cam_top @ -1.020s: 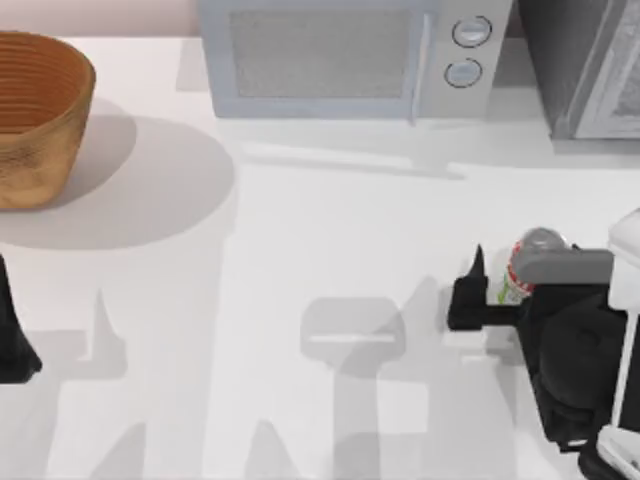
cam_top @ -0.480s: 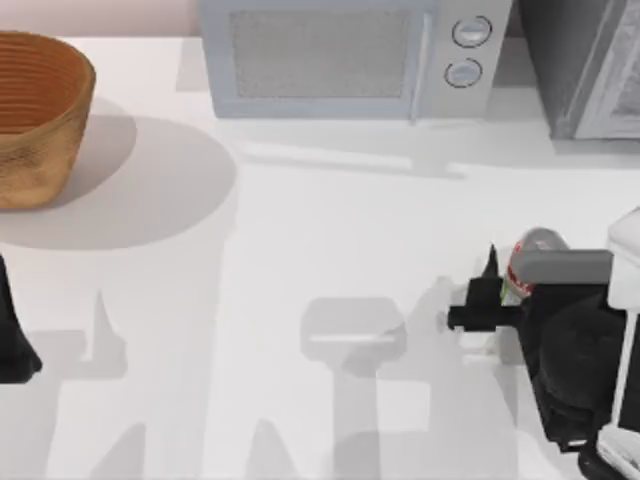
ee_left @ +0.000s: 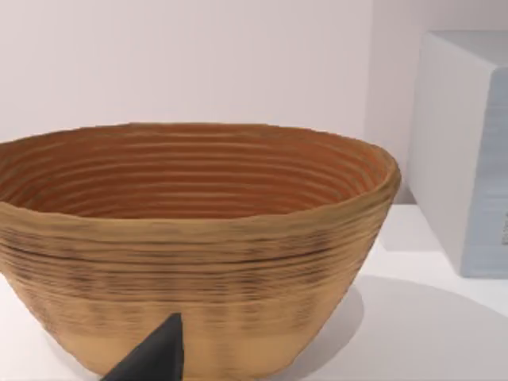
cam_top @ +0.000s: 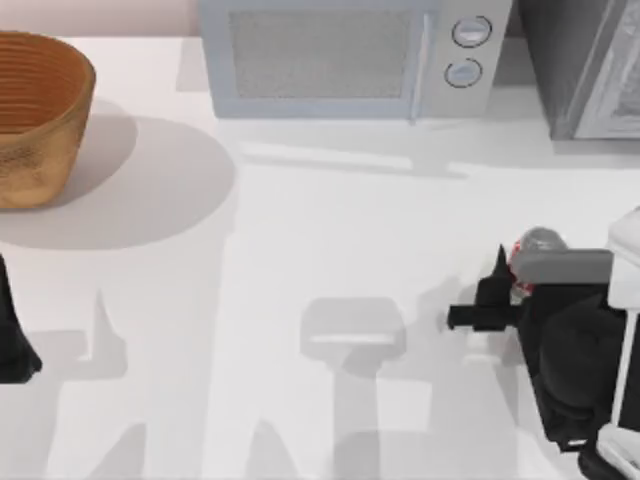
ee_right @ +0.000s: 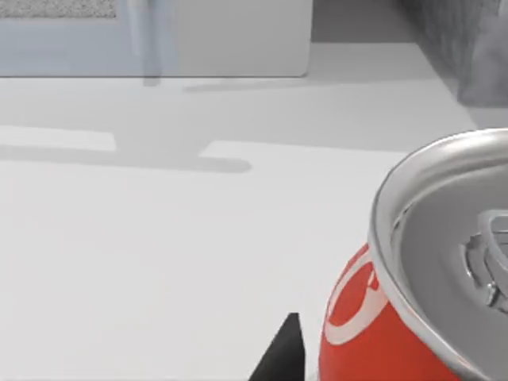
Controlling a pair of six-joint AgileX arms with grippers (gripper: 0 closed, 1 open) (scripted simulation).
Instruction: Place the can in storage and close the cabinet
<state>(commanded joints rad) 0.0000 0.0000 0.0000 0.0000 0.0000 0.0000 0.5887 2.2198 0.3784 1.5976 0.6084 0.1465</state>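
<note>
We see our right gripper (cam_top: 510,283) low on the tabletop (cam_top: 330,230) at the right side, fingers narrowed around the red can (cam_top: 530,245), which stands upright in front of the grey cabinet. Our left gripper (cam_top: 12,340), parked at the left edge, faces the wicker basket (cam_top: 35,110); we cannot tell its opening.

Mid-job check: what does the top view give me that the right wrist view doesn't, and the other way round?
Top view alone: the wicker basket at the table's left, the microwave's dials, the left arm parked at the left edge, the right gripper at the can. Right wrist view alone: the can's pull tab and white lettering on red. Both: the can, the microwave, the white table.
</note>
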